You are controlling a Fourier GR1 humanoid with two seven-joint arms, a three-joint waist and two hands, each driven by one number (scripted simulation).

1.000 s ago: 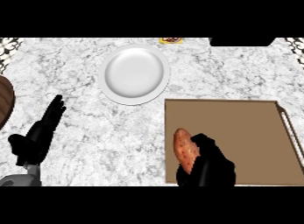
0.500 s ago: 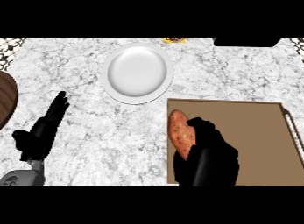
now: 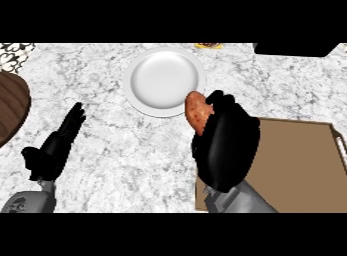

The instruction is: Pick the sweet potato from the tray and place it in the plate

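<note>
An orange-brown sweet potato (image 3: 196, 111) is held above the marble counter, right at the lower right rim of the white plate (image 3: 163, 79). My right hand (image 3: 226, 145) is shut on it, fingers curled round its right side, hiding its lower part. The brown tray (image 3: 298, 165) lies to the right and below, partly covered by my right forearm. My left hand (image 3: 55, 145) rests open at the lower left, fingers straight and pointing up, well apart from the plate.
A dark wooden round board (image 3: 2, 110) sits at the left edge. A black object (image 3: 294, 48) lies at the top right, and a small yellow item (image 3: 208, 45) shows just beyond the plate. Marble counter (image 3: 117, 150) lies between my hands.
My right hand has carried the sweet potato up and left, off the tray to the plate's lower right rim. The left hand has stayed about where it was.
</note>
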